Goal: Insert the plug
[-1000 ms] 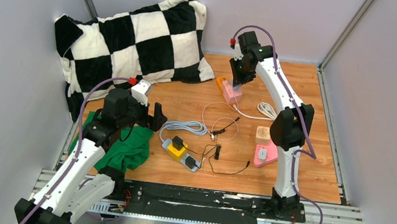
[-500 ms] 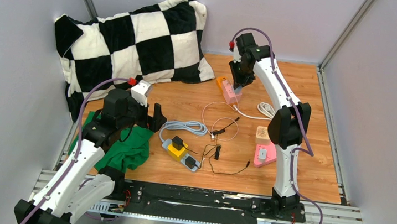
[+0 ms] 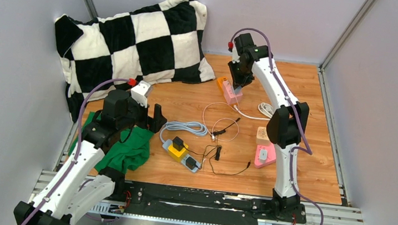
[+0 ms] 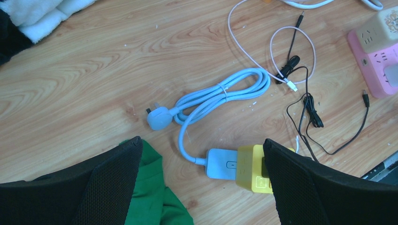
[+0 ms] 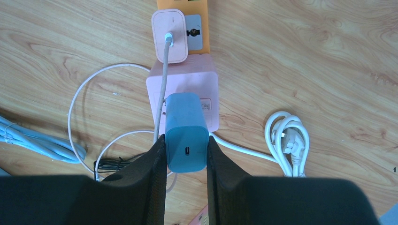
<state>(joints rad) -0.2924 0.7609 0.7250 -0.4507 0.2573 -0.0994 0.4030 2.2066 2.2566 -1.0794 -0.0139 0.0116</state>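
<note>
My right gripper (image 5: pixel 187 154) is shut on a blue charger plug (image 5: pixel 187 132), holding it against the top of a pink socket block (image 5: pixel 183 86). In the top view the right gripper (image 3: pixel 238 83) hangs over that pink block (image 3: pixel 232 95) at the back of the table. A pink charger (image 5: pixel 170 35) with a cable sits in the orange socket block (image 5: pixel 199 33) beyond it. My left gripper (image 4: pixel 202 176) is open and empty, above a yellow and light blue power strip (image 4: pixel 239 166) with a coiled blue cable (image 4: pixel 220 91).
A checkered pillow (image 3: pixel 138 33) lies at the back left. A green cloth (image 3: pixel 128 150) lies under the left arm. Black and white cables (image 3: pixel 221 143) lie mid-table. A pink strip with a wooden cube (image 3: pixel 264 147) lies right. A white coiled cord (image 5: pixel 288 140) lies beside the pink block.
My right arm has barely moved over the pink block with the blue plug. The left arm has not moved.
</note>
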